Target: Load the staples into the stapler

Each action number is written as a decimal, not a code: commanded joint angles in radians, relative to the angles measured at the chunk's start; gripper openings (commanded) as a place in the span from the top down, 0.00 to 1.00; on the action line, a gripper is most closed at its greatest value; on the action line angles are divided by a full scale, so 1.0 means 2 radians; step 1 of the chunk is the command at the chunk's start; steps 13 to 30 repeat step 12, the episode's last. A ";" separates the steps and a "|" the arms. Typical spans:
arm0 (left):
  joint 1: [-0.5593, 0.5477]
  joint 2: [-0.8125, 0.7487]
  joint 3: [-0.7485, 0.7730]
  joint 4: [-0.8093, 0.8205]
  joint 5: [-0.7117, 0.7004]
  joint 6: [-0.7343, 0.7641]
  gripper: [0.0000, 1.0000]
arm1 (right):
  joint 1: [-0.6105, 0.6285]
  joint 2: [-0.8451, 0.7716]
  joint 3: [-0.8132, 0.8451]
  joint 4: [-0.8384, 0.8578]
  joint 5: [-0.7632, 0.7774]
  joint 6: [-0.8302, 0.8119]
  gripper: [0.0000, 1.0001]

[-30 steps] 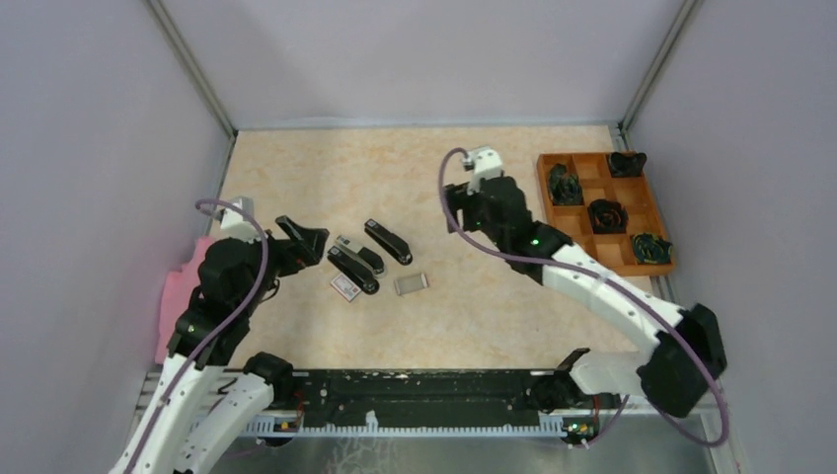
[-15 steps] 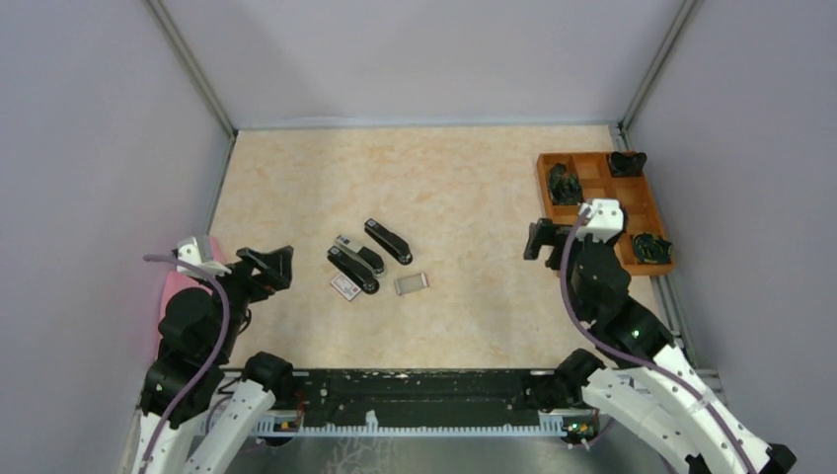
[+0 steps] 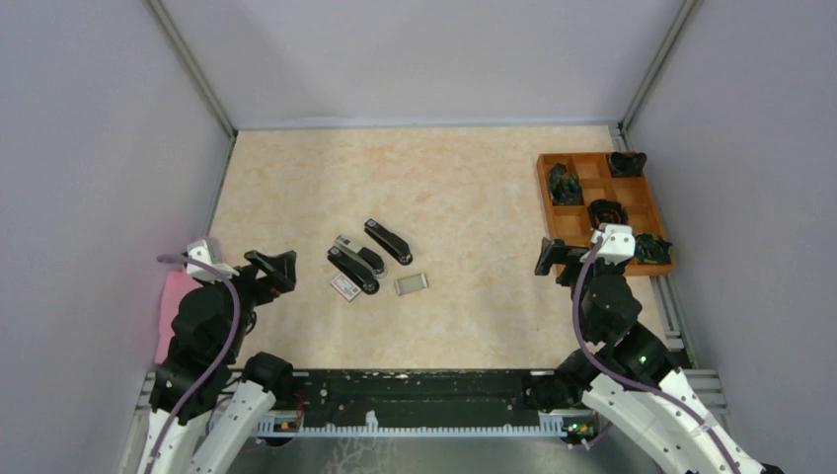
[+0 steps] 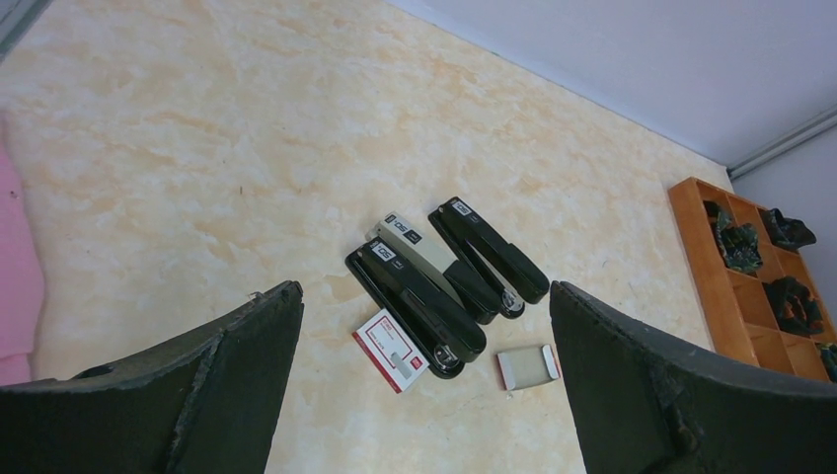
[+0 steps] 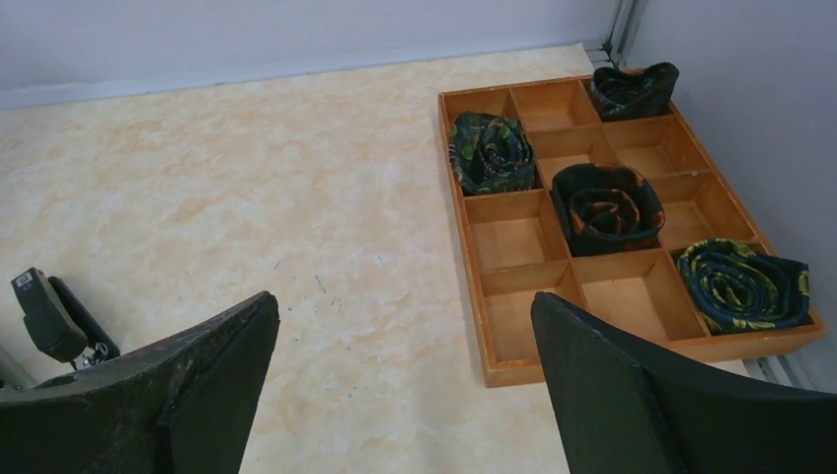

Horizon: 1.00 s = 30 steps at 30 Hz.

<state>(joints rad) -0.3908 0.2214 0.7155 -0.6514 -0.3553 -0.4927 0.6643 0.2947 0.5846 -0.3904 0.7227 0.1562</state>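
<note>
Three black staplers lie side by side mid-table: the front stapler (image 3: pixel 352 270) (image 4: pixel 415 307), a grey-topped stapler (image 3: pixel 358 254) (image 4: pixel 434 262) and the far stapler (image 3: pixel 388 241) (image 4: pixel 489 249). The staples (image 3: pixel 412 283) (image 4: pixel 526 367), a small flat grey block, lie just right of the front stapler's tip. My left gripper (image 3: pixel 271 269) (image 4: pixel 424 288) hovers open and empty to the left of the staplers. Over by the tray, my right gripper (image 3: pixel 555 259) (image 5: pixel 405 296) is also open and holds nothing. One stapler end (image 5: pixel 44 316) shows at the left edge of the right wrist view.
A small red-and-white box (image 3: pixel 344 286) (image 4: pixel 391 349) lies beside the front stapler. A wooden compartment tray (image 3: pixel 593 175) (image 5: pixel 472 286) (image 4: pixel 696 247) with several rolled dark cloths (image 5: pixel 604 205) stands at the right edge. A pink cloth (image 3: pixel 178 296) lies at the left edge.
The right arm has pulled back from the far middle to the near right beside the tray, its jaws spreading wider. The left arm drew back toward the near left.
</note>
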 commanded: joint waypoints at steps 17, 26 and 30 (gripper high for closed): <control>0.002 0.009 0.002 0.006 -0.006 0.008 0.01 | -0.003 -0.001 0.003 0.015 0.001 -0.014 0.01; 0.002 0.009 0.002 0.006 -0.006 0.008 0.01 | -0.003 -0.001 0.003 0.015 0.001 -0.014 0.01; 0.002 0.009 0.002 0.006 -0.006 0.008 0.01 | -0.003 -0.001 0.003 0.015 0.001 -0.014 0.01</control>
